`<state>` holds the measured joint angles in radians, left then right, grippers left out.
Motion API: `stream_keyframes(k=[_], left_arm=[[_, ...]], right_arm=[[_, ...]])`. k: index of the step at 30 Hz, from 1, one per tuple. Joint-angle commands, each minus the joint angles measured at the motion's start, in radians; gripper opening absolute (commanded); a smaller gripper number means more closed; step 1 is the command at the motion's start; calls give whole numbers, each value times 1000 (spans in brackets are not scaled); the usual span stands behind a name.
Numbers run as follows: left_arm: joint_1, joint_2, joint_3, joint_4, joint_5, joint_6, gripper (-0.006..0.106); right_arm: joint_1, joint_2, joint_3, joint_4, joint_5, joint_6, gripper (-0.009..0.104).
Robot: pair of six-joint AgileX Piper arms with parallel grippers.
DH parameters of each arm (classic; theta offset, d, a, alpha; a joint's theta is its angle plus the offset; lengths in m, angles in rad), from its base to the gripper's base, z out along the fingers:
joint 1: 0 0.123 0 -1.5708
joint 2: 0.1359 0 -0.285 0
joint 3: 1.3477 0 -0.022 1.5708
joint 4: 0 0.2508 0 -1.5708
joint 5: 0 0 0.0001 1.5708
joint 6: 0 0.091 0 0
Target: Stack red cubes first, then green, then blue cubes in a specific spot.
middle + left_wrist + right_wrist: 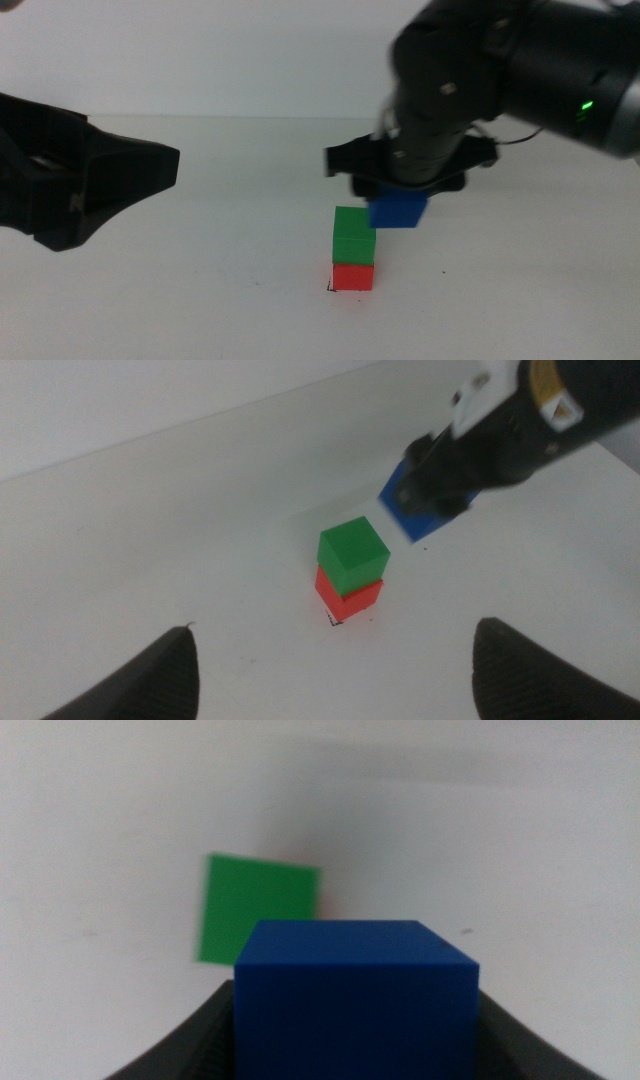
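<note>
From the middle view, my right gripper point(405, 190) grasps the blue cube point(398, 210) in the air, just above and to the right of the green cube point(354, 236), which sits on the red cube point(353, 276) at the marked spot point(331, 288) on the tabletop point(520, 290). My left wrist view shows my left gripper point(330, 670) spread wide, well apart from the stack. My right wrist view shows blue clamped between my jaws, green beyond it.

A plain white table point(200, 300) carries the red cube point(353, 277) directly on its surface, seated on the black corner-marked square point(331, 288).
</note>
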<state>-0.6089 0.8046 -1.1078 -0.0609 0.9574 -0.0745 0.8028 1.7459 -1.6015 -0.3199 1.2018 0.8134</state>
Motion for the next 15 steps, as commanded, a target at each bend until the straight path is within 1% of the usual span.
stream_keyframes(k=[1,3,5,7,15], left_arm=[[1,-3,2,2,-12,-2,94],[1,-3,2,2,-12,-2,94],[1,-5,2,2,-12,-2,94],[1,-5,2,2,-12,-2,94],[1,-3,2,2,-12,-2,94]], right_arm=[[33,17,-36,-52,19,76,16],[41,51,-75,-56,19,96,15],[44,90,-126,-32,19,100,15],[44,122,-152,-21,19,102,15],[33,189,-165,-17,19,105,15]])
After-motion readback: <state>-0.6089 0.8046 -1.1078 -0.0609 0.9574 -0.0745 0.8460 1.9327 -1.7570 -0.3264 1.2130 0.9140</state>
